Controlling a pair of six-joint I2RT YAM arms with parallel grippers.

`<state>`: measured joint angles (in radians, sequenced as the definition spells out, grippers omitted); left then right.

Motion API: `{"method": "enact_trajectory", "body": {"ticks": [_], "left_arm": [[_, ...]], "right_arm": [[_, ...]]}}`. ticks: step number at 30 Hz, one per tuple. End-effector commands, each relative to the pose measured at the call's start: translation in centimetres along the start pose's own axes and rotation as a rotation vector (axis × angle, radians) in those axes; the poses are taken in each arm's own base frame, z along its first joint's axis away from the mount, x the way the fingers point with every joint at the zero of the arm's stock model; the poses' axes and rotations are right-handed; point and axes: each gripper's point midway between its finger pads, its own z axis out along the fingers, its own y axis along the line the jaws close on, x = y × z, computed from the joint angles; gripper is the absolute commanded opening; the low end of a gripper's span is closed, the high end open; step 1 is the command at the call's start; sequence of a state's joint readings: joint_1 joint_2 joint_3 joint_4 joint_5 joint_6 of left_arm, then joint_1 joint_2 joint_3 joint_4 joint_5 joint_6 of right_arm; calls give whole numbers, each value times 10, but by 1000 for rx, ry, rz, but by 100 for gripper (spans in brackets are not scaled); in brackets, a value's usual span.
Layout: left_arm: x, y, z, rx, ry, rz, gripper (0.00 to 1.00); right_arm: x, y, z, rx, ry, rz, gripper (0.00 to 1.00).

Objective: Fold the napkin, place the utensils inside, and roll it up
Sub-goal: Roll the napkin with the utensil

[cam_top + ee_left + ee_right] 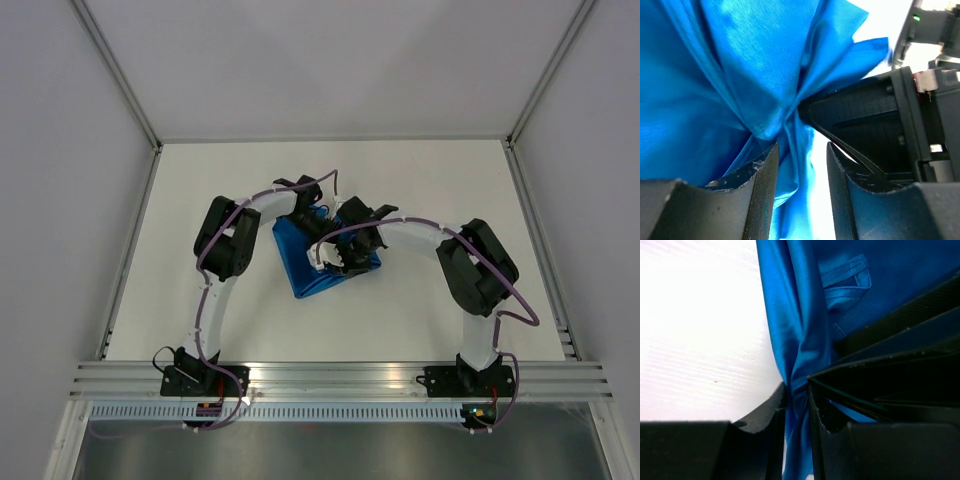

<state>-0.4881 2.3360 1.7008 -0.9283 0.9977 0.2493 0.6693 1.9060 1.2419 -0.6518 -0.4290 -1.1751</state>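
White table (420,190); napkin (300,270) mid-table, bunched, fold apparently unfinished. Right gripper (797,395) pinches a cloth ridge. Left gripper (802,165) jaws apart, cloth between. Utensils unseen; placing and rolling remain.

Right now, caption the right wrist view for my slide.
Right gripper shut on a gathered fold of blue napkin, white table behind.

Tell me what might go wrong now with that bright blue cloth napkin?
The right gripper pinches the bright blue cloth napkin in a bunched ridge, so the fold may crease. The left gripper straddles it with jaws apart, so cloth could slip. Both grippers sit very close and might collide.
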Motion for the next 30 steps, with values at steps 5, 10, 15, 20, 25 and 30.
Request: {"method": "enact_trajectory", "body": {"ticks": [5, 10, 15, 20, 25, 30], "left_arm": [[-58, -4, -51, -205, -199, 110, 49], [-73, 12, -86, -356, -318, 50, 51], [-81, 31, -141, -582, -485, -111, 51], [-84, 18, -186, -735, -647, -90, 51], [-70, -14, -227, -845, -838, -67, 52], [-58, -43, -245, -900, -980, 12, 52]], "right_arm": [[28, 45, 14, -312, 18, 214, 9], [26, 38, 13, -385, -19, 275, 8], [26, 35, 6, -445, -49, 329, 8], [33, 32, 7, -484, -47, 386, 9], [38, 26, 9, -520, -53, 428, 9], [44, 20, 12, -540, -48, 474, 9]]}}
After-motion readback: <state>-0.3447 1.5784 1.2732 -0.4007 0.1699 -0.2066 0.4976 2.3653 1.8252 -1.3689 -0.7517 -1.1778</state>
